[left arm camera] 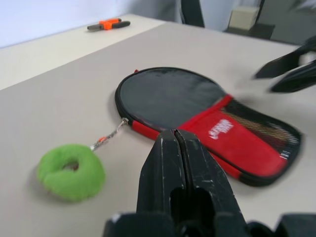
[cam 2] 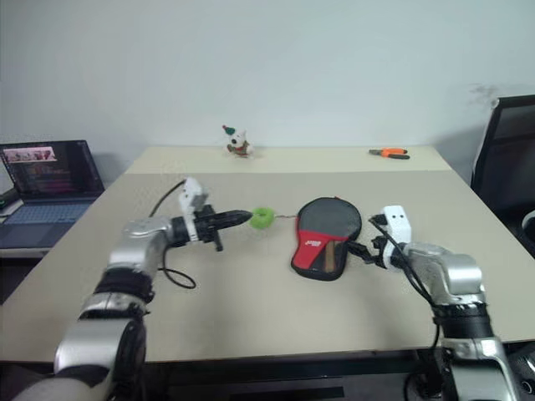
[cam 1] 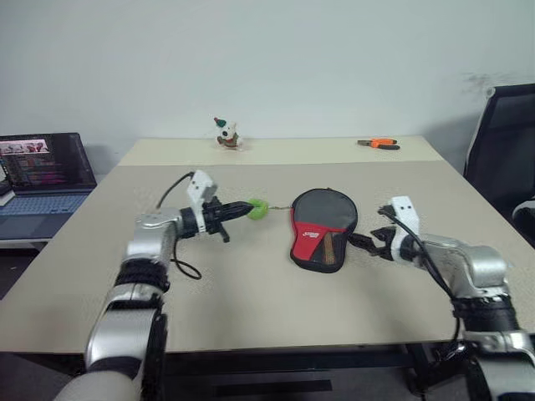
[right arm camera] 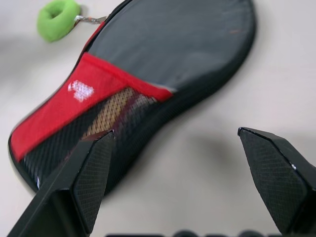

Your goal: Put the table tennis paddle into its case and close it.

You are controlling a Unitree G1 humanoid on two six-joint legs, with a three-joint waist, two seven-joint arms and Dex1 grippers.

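beige table (cam 1: 251,317): case (cam 1: 322,227), green ring (cam 1: 257,208), pliers (cam 1: 378,144), toy figure (cam 1: 226,133).

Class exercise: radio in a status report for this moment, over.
Left pincer shut, empty, beside the green ring. Right pincer open, empty, beside the case. Case flat on the table; wooden handle shows through its mesh. Nothing in the way.
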